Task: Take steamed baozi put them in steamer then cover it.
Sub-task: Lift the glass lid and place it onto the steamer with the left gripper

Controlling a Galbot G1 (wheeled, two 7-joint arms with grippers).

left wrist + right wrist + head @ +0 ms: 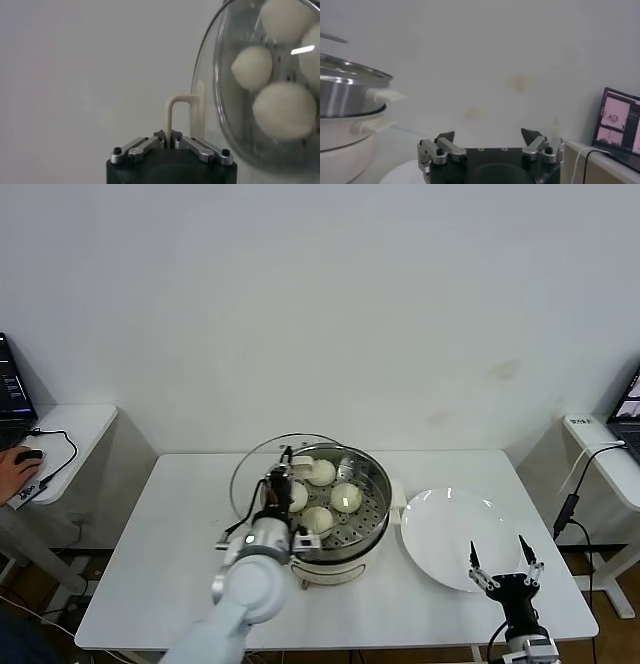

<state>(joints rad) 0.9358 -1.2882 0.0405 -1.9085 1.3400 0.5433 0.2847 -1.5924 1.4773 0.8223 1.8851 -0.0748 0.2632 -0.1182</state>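
The steamer (373, 522), a shiny steel pot on a cream-white base, stands mid-table with several off-white baozi (346, 497) on its perforated tray. My left gripper (280, 487) is shut on the white handle (172, 112) of the cover (248, 472), a clear glass lid held nearly level over the pot's left rim. In the left wrist view the baozi (284, 111) show through the lid's glass (227, 127). My right gripper (506, 565) is open and empty, low at the front right, just in front of the plate.
A large empty white plate (448, 534) lies right of the steamer. The steamer's side and handle show in the right wrist view (347, 95). Side desks with laptops and cables stand left (60, 434) and right (610, 454) of the table.
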